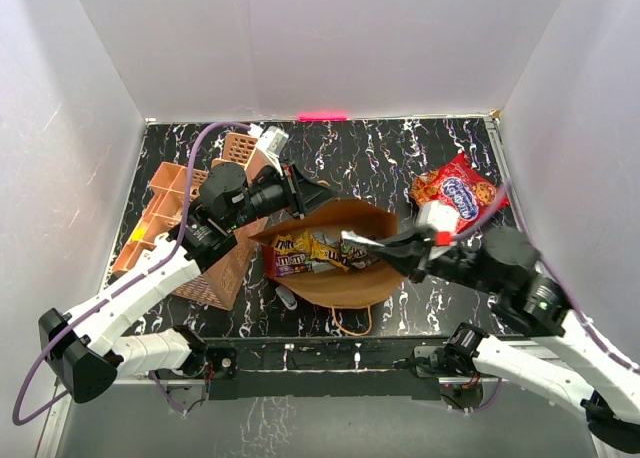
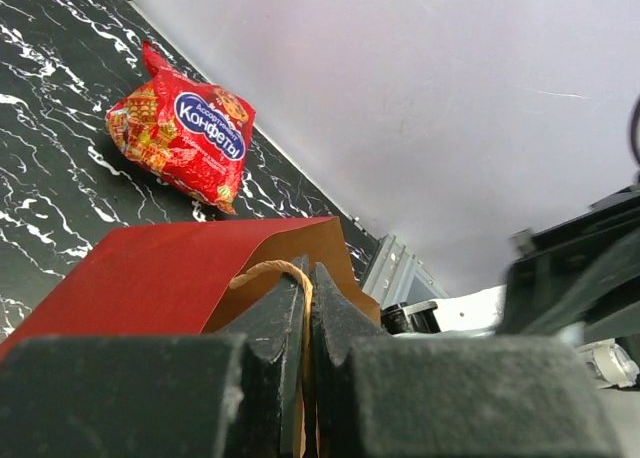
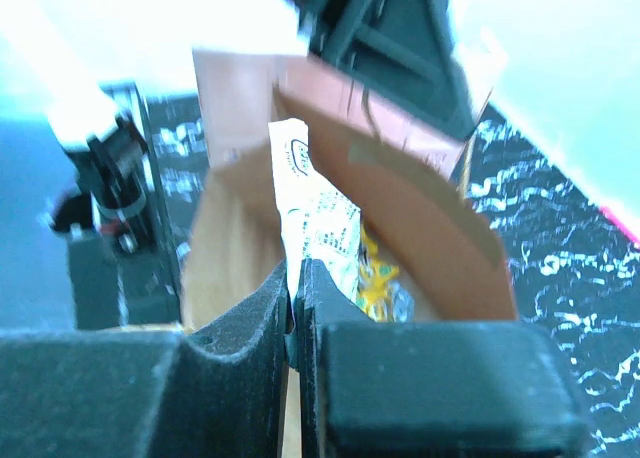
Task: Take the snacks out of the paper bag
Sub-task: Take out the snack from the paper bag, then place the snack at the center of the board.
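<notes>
The paper bag (image 1: 345,278) lies open in the middle of the table, with its brown inside showing. Purple, brown and yellow candy packets (image 1: 305,253) lie in it. My left gripper (image 1: 303,195) is shut on the bag's far rim and twisted loop handle (image 2: 262,269); the dark red outside (image 2: 150,273) shows in the left wrist view. My right gripper (image 1: 362,242) is inside the bag's mouth, shut on a silver-white packet (image 3: 318,210), with a yellow packet (image 3: 376,280) behind it. The red cookie bag (image 1: 456,192) lies on the table at the right, outside the bag, and also shows in the left wrist view (image 2: 185,138).
A salmon-pink lattice organizer (image 1: 170,213) stands at the left under my left arm. A small grey-white item (image 1: 271,138) lies at the front between it and the paper bag. The bag's other loop handle (image 1: 352,325) hangs toward the near edge. White walls close in three sides.
</notes>
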